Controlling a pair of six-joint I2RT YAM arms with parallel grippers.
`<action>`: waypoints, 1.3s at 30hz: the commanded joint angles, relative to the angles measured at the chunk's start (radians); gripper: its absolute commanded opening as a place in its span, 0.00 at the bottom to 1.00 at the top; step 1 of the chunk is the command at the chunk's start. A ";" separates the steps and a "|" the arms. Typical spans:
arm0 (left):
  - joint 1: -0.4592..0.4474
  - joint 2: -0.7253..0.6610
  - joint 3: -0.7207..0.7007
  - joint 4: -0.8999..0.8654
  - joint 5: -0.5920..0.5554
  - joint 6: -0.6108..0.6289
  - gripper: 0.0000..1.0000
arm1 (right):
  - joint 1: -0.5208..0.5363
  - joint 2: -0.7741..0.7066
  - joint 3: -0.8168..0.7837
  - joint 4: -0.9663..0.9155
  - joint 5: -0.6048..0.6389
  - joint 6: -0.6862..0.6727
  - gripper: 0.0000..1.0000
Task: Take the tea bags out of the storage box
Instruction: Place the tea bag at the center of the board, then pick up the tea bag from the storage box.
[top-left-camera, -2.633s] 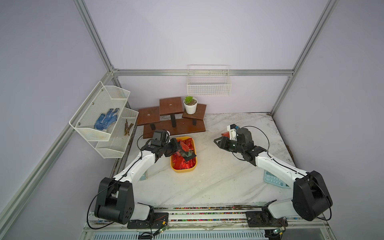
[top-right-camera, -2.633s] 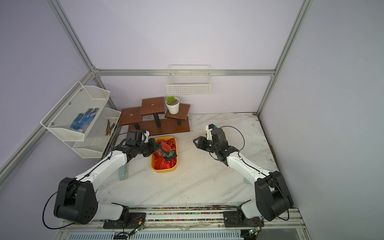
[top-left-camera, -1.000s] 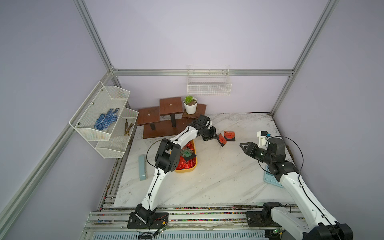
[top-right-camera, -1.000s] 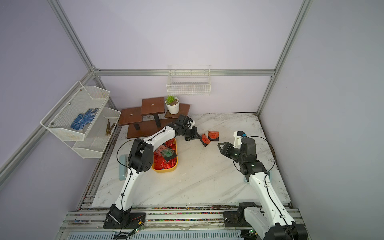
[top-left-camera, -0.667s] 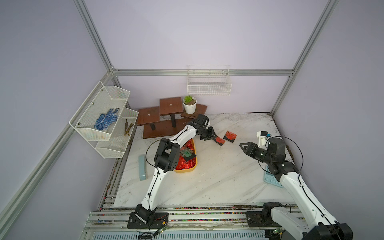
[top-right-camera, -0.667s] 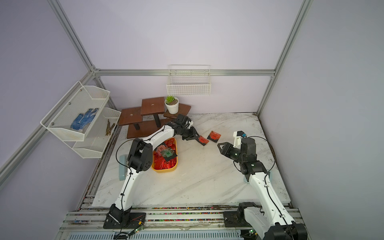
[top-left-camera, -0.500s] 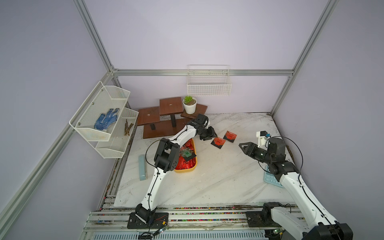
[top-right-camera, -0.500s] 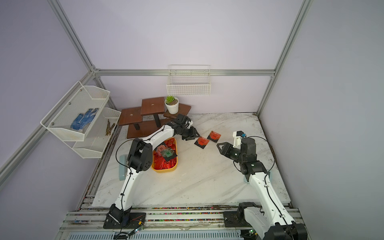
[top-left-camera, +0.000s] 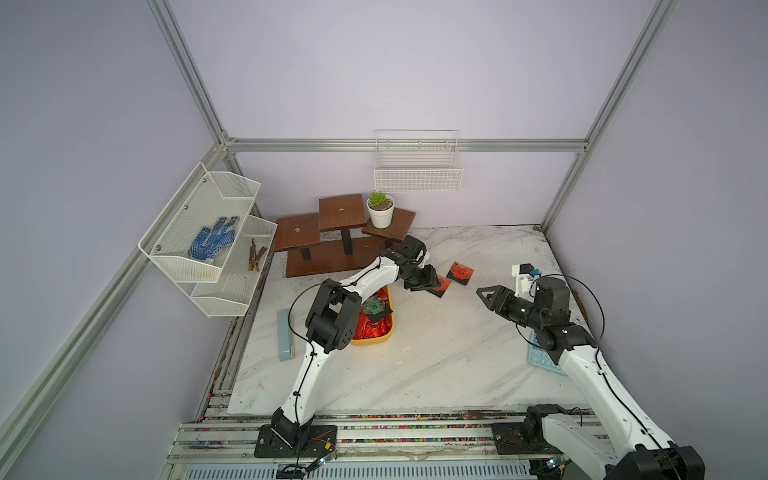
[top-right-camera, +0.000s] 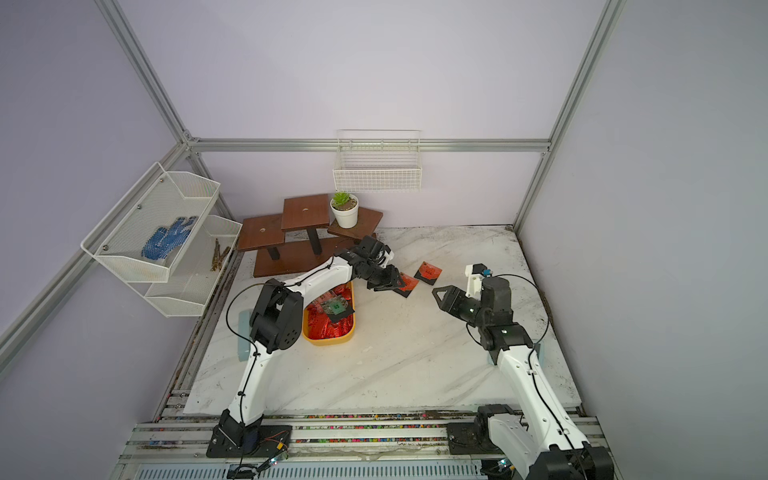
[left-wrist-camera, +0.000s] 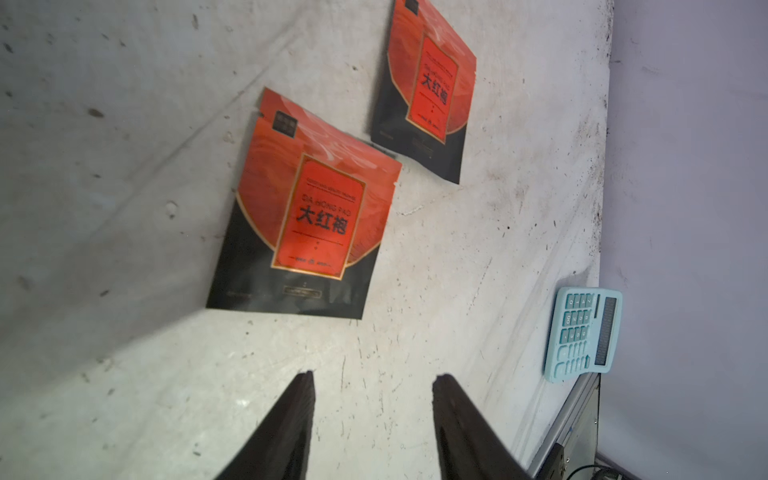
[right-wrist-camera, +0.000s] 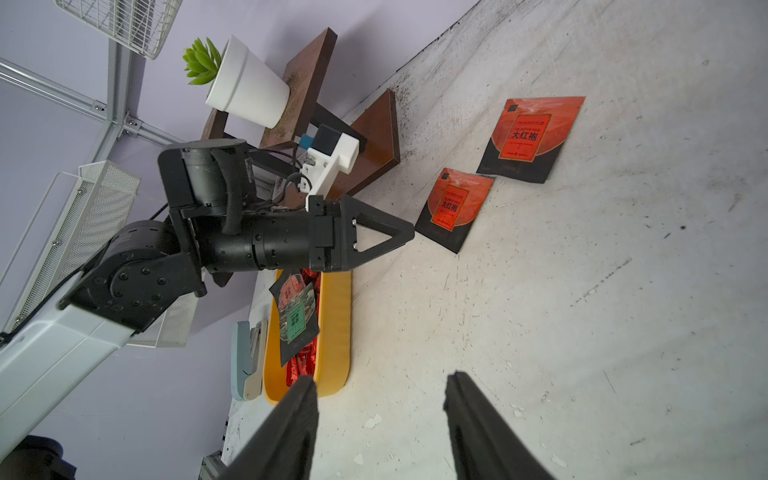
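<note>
The yellow storage box (top-left-camera: 372, 342) (top-right-camera: 328, 340) (right-wrist-camera: 334, 328) sits at the table's left. It holds red foil tea bags (top-left-camera: 365, 326) and a black packet with a green label (top-left-camera: 376, 308) (right-wrist-camera: 297, 321). Two black-and-red tea bags lie flat on the marble right of the box: the nearer tea bag (top-left-camera: 442, 286) (top-right-camera: 407, 284) (left-wrist-camera: 311, 216) (right-wrist-camera: 455, 208) and the farther tea bag (top-left-camera: 460, 272) (top-right-camera: 429, 272) (left-wrist-camera: 428, 95) (right-wrist-camera: 530, 135). My left gripper (top-left-camera: 430, 282) (top-right-camera: 392, 283) (left-wrist-camera: 372, 376) is open and empty just short of the nearer one. My right gripper (top-left-camera: 484, 293) (top-right-camera: 439, 295) (right-wrist-camera: 380, 376) is open and empty, further right above bare marble.
A pale blue calculator (top-left-camera: 540, 358) (left-wrist-camera: 584, 332) lies at the right edge, partly under my right arm. A pale stapler (top-left-camera: 285, 334) lies left of the box. A wooden stand (top-left-camera: 332, 232) with a potted plant (top-left-camera: 380, 212) stands at the back. Wire baskets (top-left-camera: 208, 232) hang on the left wall.
My left gripper opened and let a black-and-red tea bag drop flat onto the marble beside the other one, then drew back a little. My right gripper's jaws spread slightly wider.
</note>
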 joint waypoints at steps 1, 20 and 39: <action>-0.006 -0.121 -0.028 0.038 -0.052 0.049 0.50 | -0.004 -0.013 -0.011 0.030 -0.008 0.000 0.56; 0.004 -0.794 -0.659 0.050 -0.337 -0.038 0.49 | 0.192 0.106 -0.006 0.173 0.034 0.066 0.51; 0.173 -1.232 -1.240 0.246 -0.333 -0.385 0.52 | 0.435 0.307 0.097 0.257 0.109 0.089 0.50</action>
